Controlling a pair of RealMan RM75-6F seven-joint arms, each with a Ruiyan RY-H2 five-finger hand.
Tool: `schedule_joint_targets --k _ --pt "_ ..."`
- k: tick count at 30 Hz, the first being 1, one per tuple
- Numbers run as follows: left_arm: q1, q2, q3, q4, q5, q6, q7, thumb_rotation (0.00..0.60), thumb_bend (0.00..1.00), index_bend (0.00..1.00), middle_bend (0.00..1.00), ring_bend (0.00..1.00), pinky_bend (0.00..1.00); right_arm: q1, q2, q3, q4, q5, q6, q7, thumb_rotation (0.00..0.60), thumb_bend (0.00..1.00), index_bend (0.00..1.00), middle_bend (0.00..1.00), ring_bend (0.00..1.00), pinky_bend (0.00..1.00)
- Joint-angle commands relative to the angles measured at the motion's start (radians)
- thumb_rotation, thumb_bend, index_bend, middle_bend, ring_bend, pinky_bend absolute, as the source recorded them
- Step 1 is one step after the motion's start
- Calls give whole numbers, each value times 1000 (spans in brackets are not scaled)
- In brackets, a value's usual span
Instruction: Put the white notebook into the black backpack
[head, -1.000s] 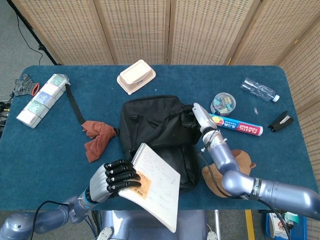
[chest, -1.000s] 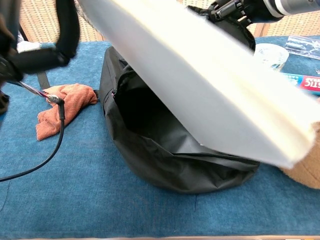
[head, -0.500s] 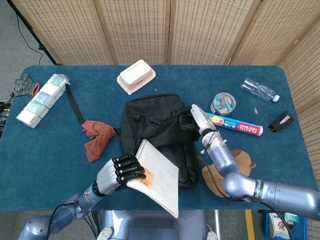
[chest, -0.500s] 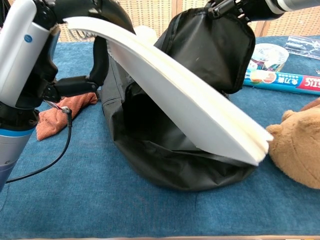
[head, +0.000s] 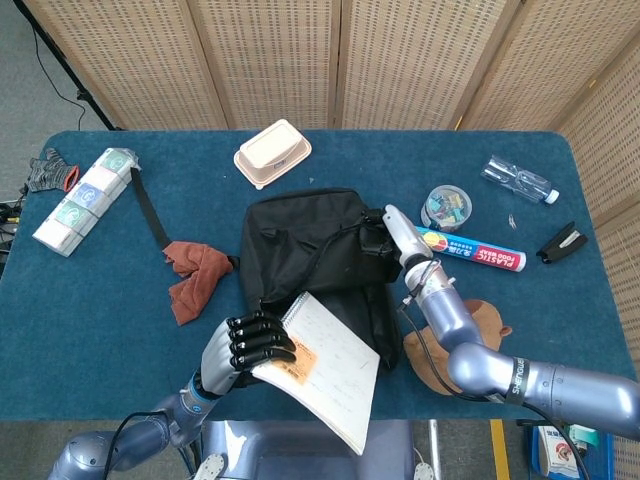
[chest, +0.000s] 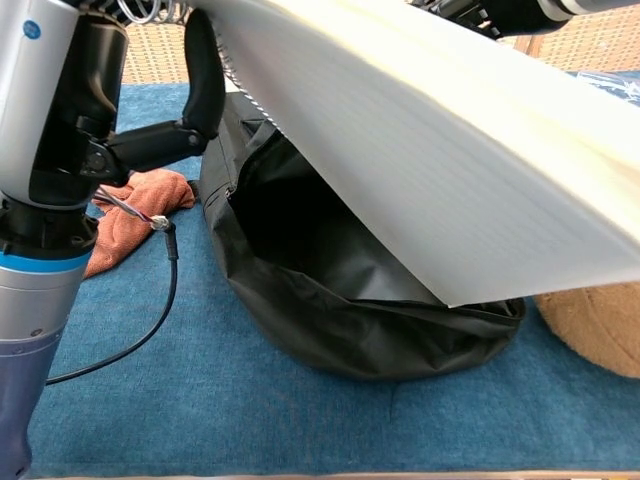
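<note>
notebook (head: 325, 365), gripped at its spiral edge by the left hand (head: 245, 348), slants over the backpack (chest: 350, 300) mouth, which the right hand (head: 385, 232) pinches open.

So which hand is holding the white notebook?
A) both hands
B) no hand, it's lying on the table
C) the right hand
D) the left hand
D: the left hand grips the notebook by its spiral edge, above the backpack opening, while the right hand holds up the backpack's top.
</note>
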Motion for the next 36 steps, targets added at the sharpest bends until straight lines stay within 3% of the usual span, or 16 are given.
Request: schedule_joint_targets --k 1,8,17,25,36 --pt "-5 -4 3 -4 -2 -8 9 600 703 769 626 525 509 -2 3 0 -2 -1 -4 6 600 689 574 471 345 468" --pt "-17 -20 -4 42 -30 -52 14 600 703 769 626 526 509 -9 22 4 -20 -5 -23 27 600 691 577 474 346 469" --pt "-35 -50 -10 251 -71 -91 7 600 702 772 626 526 509 -34 85 4 -79 -33 -39 51 600 704 581 477 347 470" --pt "-33 -58 51 395 -54 -113 76 600 701 778 627 526 509 -41 121 -11 -126 -37 -71 68 600 722 582 478 347 472" --pt "-10 -53 117 422 -55 -210 123 600 699 778 627 530 511 -14 160 -42 -176 -13 -114 69 600 731 583 481 349 475"
